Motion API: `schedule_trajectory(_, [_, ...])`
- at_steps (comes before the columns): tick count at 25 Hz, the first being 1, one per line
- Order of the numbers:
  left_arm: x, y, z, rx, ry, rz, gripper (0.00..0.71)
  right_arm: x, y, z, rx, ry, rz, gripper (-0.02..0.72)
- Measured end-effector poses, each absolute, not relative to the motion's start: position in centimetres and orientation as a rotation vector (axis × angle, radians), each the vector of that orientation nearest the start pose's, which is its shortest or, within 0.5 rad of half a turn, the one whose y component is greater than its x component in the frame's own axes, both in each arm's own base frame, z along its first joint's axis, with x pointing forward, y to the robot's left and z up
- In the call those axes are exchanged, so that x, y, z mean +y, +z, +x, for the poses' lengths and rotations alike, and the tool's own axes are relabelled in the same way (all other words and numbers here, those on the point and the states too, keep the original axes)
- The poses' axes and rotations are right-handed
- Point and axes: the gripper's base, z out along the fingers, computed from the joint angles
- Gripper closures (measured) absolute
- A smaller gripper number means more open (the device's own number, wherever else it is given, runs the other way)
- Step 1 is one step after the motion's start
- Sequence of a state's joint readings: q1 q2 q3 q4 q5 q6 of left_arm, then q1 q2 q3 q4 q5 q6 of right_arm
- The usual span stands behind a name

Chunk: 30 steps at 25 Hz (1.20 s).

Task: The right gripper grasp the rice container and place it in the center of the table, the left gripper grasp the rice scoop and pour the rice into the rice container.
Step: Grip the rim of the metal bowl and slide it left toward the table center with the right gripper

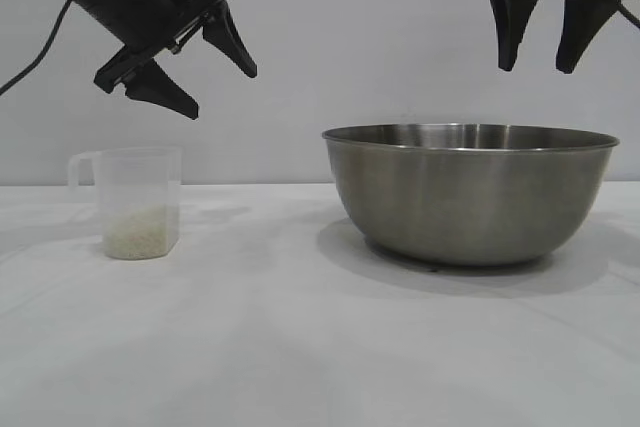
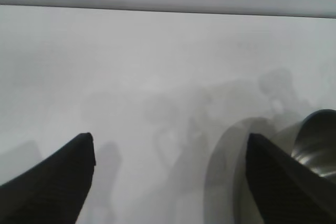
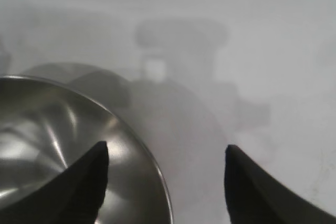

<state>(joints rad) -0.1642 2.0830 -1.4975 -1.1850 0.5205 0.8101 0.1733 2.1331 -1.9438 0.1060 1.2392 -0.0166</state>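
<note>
**Both jaws released above the table**

From the exterior view, my left gripper (image 1: 221, 79) hung tilted above the rice scoop (image 1: 139, 202), fingers spread and gripping nothing. The scoop stood upright on the table (image 1: 300, 347) at the left, with the rice (image 1: 141, 231) heaped in its bottom. My right gripper (image 1: 542, 47) pointed down over the right part of the rice container (image 1: 470, 192), jaws released and clear of its rim. The container sat on the table right of centre, well apart from the scoop.

In my left wrist view, 2 spread fingers (image 2: 58, 182) framed bare table, with the container's edge (image 2: 317, 140) beside one of them.

In my right wrist view, one finger (image 3: 79, 187) hung over the container's rim (image 3: 52, 145), the other (image 3: 262, 192) over the table.
</note>
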Motion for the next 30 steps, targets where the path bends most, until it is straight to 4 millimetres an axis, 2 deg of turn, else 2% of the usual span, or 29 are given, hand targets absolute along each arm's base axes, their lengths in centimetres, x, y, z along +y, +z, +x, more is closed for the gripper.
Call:
schedule_trajectory(6, [-11.8,19.7,45.1,2.312,-0.803,0.078,0.187,8.5,21.5,43.3,3.034,0.167,-0.243,0.297])
schedule_trajectory(10, [-11.8,19.7,45.0,2.314,-0.808,0.081,0.187,8.4,19.9,42.6,3.091,0.161,-0.243,0.297])
schedule_trajectory(16, [-11.8,19.7,45.0,2.317,-0.817,0.083,0.187,8.4,16.8,42.9,3.162,0.151,-0.243,0.297])
schedule_trajectory(20, [-11.9,19.7,44.9,2.319,-0.823,0.084,0.187,8.4,15.0,43.1,3.198,0.147,-0.243,0.549])
schedule_trajectory(22, [-11.9,19.7,44.9,2.319,-0.824,0.085,0.187,8.6,15.1,43.0,3.204,0.182,-0.242,0.629])
schedule_trajectory(25, [-11.9,19.7,44.9,2.320,-0.826,0.086,0.187,8.8,15.6,42.9,3.192,0.209,-0.239,0.630])
schedule_trajectory(26, [-11.9,19.7,44.9,2.320,-0.826,0.086,0.187,8.8,15.8,42.9,3.188,0.218,-0.235,0.703])
schedule_trajectory(30, [-11.9,19.7,44.9,2.319,-0.826,0.088,0.187,9.4,16.5,42.7,3.172,0.230,-0.252,0.703])
